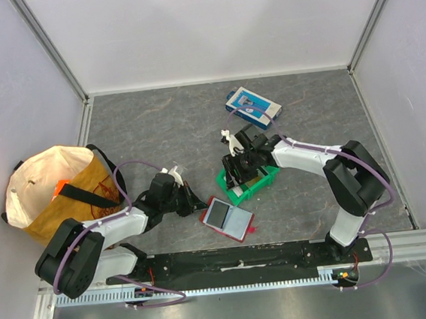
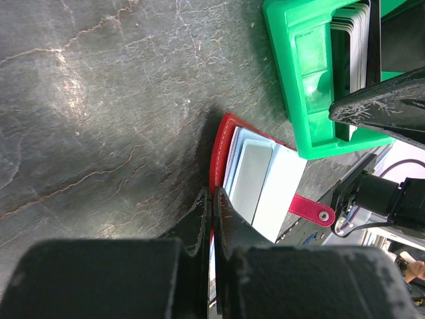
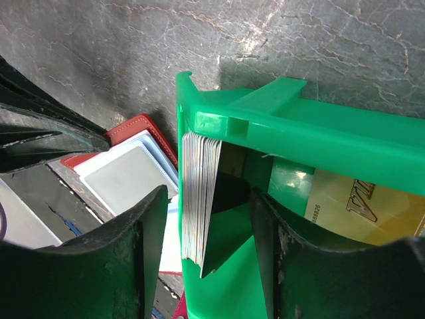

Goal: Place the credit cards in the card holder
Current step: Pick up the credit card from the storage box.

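The red card holder lies open on the table with pale inner pockets showing. My left gripper is shut on its red left edge. A stack of credit cards stands on edge against the left wall of the green bin. A tan-yellow card lies flat on the bin's floor. My right gripper is open and straddles the stack and the bin wall. One finger is outside the wall, the other is inside the bin, and neither touches the cards. From above, the right gripper is over the bin.
A blue-and-white box lies at the back behind the bin. A tan and white bag with black straps stands at the far left beside the left arm. White walls enclose the table on three sides.
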You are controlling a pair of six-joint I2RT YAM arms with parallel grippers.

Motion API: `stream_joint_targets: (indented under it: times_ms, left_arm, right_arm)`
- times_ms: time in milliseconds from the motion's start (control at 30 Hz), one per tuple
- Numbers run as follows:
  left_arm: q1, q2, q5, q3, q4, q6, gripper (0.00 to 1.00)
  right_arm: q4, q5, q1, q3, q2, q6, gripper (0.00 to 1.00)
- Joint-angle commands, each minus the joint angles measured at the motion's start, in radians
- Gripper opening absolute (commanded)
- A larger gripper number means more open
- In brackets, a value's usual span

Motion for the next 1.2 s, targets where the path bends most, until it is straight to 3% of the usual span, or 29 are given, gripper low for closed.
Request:
stream_joint_targets:
  times_ms: [0,433,1167]
  left_arm:
    - [0.004,0.008,0.035,0.016,0.036,0.026,0.02]
    - [0.003,0.016,0.041,0.020,0.038,0.029,0.02]
    - [0.004,0.008,0.043,0.014,0.038,0.029,0.02]
  right_arm:
    - [-0.011,-0.036,0.004,0.045,-0.046,0.011,0.59]
    - [-0.022,-0.043,0.003,0.050,-0.054,0.005,0.38]
    - [-0.037,-0.058,-0.002,0.059,-0.075,0.011,0.46]
